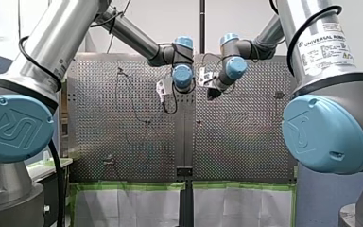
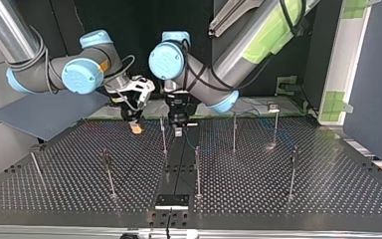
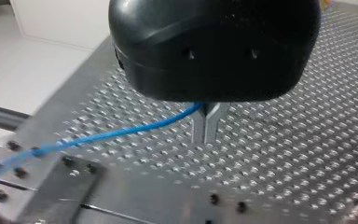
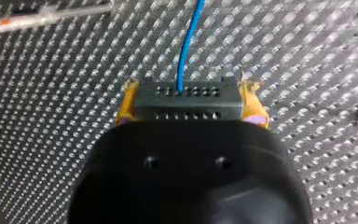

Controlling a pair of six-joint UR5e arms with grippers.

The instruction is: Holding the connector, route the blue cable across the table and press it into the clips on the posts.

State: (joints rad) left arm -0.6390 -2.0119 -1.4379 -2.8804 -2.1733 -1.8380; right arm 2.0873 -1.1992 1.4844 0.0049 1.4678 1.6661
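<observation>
**Operator:** State of my right hand (image 4: pixel 189 85)?

**Technician:** Clamped. Its yellow pads (image 4: pixel 128 100) grip the black connector (image 4: pixel 186 100) at both ends. The blue cable (image 4: pixel 186 42) leaves the middle of the connector and runs ahead over the perforated desk (image 4: pixel 51 93).

**Operator:** State of my left hand (image 3: pixel 206 136)?

**Technician:** Its metal fingers (image 3: pixel 198 128) are together and point down, with the tips just above the desk. The blue cable enters at their root and appears pinched there. From that point it runs out to one side, low over the desk, toward a bolted plate (image 3: pixel 56 186).

**Operator:** Position of both hands?

**Technician:** In the top view they hang near each other at the far edge of the desk, on either side of a thin post (image 2: pixel 163 134). My right hand is at that view's left and my left hand at its right. A short length of blue cable drops from my left hand to the desk
</observation>
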